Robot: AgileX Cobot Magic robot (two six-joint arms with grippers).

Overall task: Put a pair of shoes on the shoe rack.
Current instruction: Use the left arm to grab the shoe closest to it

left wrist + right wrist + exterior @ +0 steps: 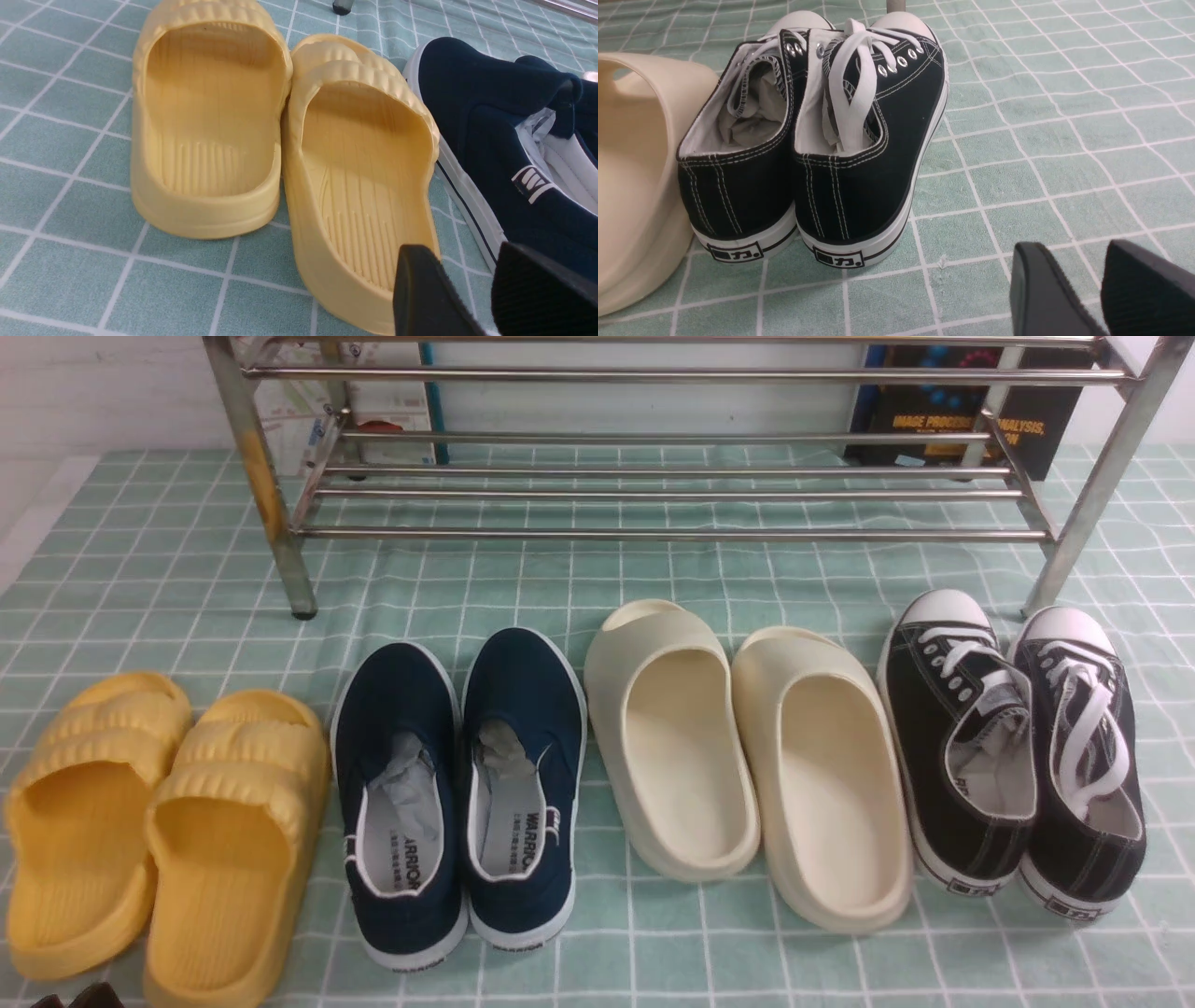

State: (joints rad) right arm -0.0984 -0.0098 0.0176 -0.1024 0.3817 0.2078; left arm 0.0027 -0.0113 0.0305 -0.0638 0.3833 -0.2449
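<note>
A pair of navy-blue canvas slip-on shoes with white rubber soles stands on the counter covered in green checked cloth, side by side and touching, toes pointing at the wide shiny steel shoe rack of thin rods that stands behind the whole row. Crumpled grey paper is stuffed inside each shoe. Ribbed yellow foam slippers lie just beside them on the robot's left, smooth cream slippers on the right, and black lace-up sneakers with white toe caps sit at the far right end. The black left fingers are spread with nothing between them, near the heel of a yellow slipper and the navy shoe's side. The right fingers are likewise parted and empty, over bare cloth near the black sneakers' heels.
</note>
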